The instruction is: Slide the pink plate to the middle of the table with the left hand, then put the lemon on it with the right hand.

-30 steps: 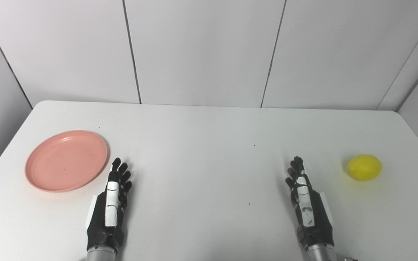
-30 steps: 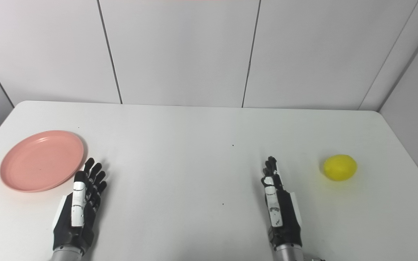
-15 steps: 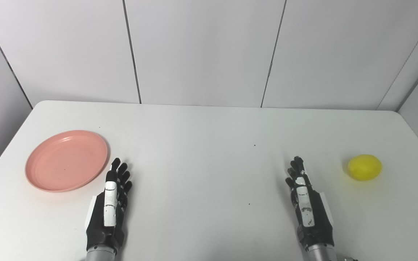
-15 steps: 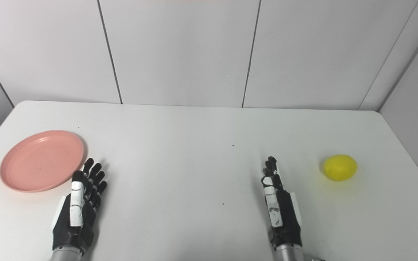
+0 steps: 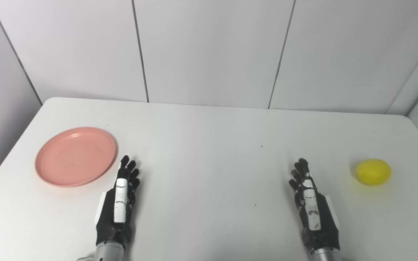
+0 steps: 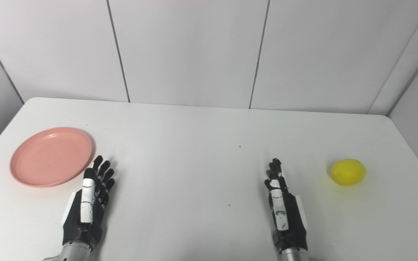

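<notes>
Both head cameras look down on a white table (image 5: 209, 152) with a smooth matte top and rounded far corners, backed by pale wall panels (image 5: 209, 50) divided by thin dark seams. I can read no brand, label or writing on any surface.

The pink plate (image 5: 76, 156) is a round, shallow dish with a low raised rim and a smooth, plastic-looking finish. It lies flat at about 9 o'clock from the table's centre, near the left edge. It holds nothing.

The lemon (image 5: 373, 172) is a bright yellow, rounded ovoid with a dull skin, resting on the bare tabletop at about 3 o'clock from the centre, close to the right edge and well apart from the plate.

My left hand (image 5: 119, 203) has a black shell with a white strip along its back. It lies low over the table at about 7 o'clock, fingers (image 5: 129, 170) extended and slightly spread, pointing to 12 o'clock. It holds nothing. Its fingertips are just beside the plate's right rim at about 3 o'clock of the plate, with a narrow gap visible between them.

My right hand (image 5: 314, 208), of the same black-and-white build, lies at about 5 o'clock, fingers straight and empty. The lemon sits at about 2 o'clock from it, clearly apart.
</notes>
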